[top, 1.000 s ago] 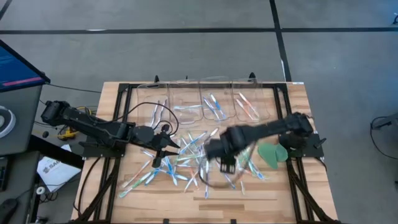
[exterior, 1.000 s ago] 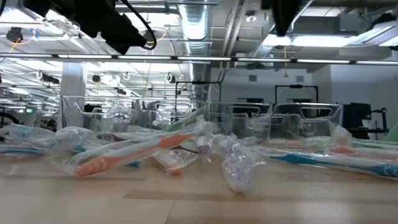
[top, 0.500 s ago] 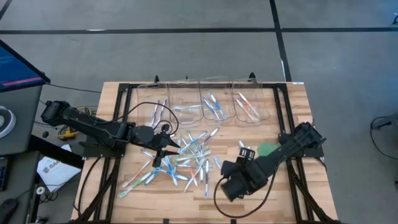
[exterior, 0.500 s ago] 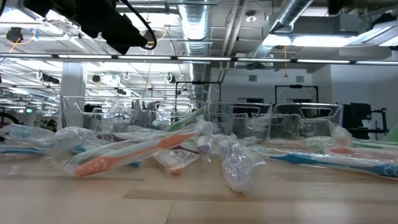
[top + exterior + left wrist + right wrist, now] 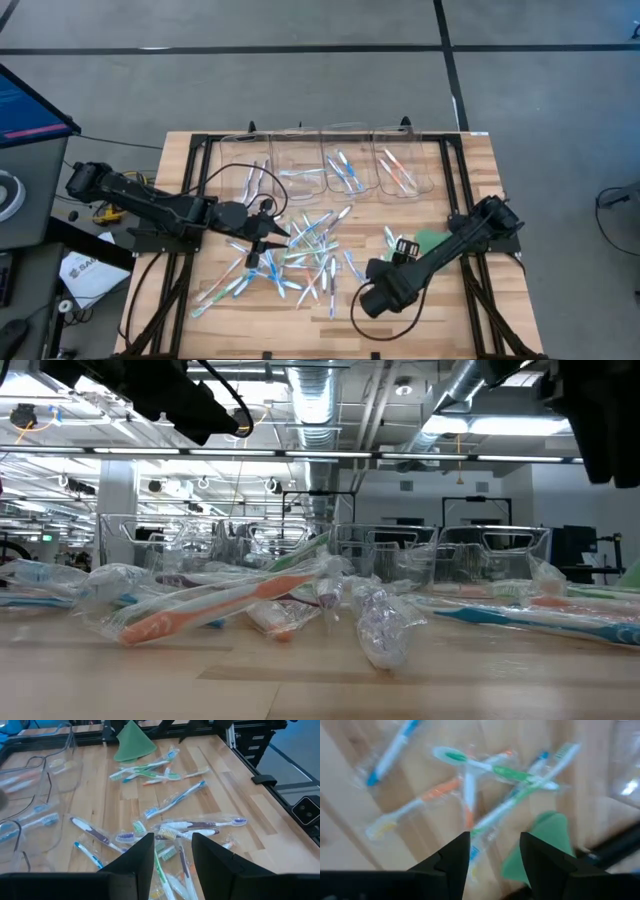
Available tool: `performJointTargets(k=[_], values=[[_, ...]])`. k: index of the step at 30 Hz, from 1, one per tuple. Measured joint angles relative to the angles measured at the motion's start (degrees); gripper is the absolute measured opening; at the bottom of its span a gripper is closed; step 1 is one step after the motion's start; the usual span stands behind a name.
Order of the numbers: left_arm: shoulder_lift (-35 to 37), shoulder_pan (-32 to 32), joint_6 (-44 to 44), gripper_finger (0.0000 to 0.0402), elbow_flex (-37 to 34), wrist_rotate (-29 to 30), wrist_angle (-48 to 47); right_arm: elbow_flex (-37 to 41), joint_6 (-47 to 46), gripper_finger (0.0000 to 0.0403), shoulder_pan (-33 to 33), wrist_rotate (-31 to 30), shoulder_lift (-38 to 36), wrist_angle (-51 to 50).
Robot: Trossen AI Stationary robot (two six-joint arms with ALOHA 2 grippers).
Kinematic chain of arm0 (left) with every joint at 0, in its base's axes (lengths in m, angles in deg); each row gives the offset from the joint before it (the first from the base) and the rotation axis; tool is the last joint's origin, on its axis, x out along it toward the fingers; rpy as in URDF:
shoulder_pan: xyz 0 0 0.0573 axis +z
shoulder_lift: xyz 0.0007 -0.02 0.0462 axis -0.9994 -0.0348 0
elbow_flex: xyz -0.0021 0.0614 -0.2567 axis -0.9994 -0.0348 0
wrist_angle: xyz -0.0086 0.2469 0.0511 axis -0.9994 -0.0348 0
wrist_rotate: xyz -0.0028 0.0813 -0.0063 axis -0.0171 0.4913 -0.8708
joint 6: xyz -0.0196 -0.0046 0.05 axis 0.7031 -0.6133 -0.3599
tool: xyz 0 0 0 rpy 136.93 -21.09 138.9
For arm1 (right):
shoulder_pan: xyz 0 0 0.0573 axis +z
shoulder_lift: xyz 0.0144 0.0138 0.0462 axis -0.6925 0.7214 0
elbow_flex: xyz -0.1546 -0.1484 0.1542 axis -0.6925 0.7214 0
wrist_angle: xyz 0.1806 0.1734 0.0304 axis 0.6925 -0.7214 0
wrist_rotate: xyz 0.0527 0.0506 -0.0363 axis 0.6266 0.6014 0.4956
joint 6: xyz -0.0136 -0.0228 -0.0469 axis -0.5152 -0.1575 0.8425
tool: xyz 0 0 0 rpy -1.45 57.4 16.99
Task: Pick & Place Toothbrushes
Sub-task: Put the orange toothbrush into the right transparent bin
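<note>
Found the toothbrushes [image 5: 305, 255] strewn loose across the wooden counter [image 5: 470, 310], most of them heaped well off to the left arm's side of the green disc [image 5: 432, 241]. Counted a smaller bunch lying just beside that disc, crossed over each other, with green, orange and blue handles. Saw clear wrappers on the ones nearest the low camera. Noticed a few more brushes already down in the clear bins [image 5: 330, 165], lined up along the far edge, beyond the disc.

Caught the left tool [image 5: 172, 837] hanging above the big heap, far from the disc, fingers parted with nothing between them and white and purple brushes right below. Picked out the right tool [image 5: 492, 837] up off the counter close by the disc, looking down on the small bunch, fingers likewise spread and gripping nothing. Traced the right arm slanting in past the disc toward the near edge. Could not tell, from table height, anything more of either tool than dark shapes overhead.
</note>
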Motion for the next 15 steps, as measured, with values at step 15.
performJointTargets(k=[15], values=[[0.0, 0.1, 0.3, 0.0126, 0.0, 0.0, 0.0, 7.7, 2.2, 0.0128, -2.4, 5.8, 0.0, 10.0]])
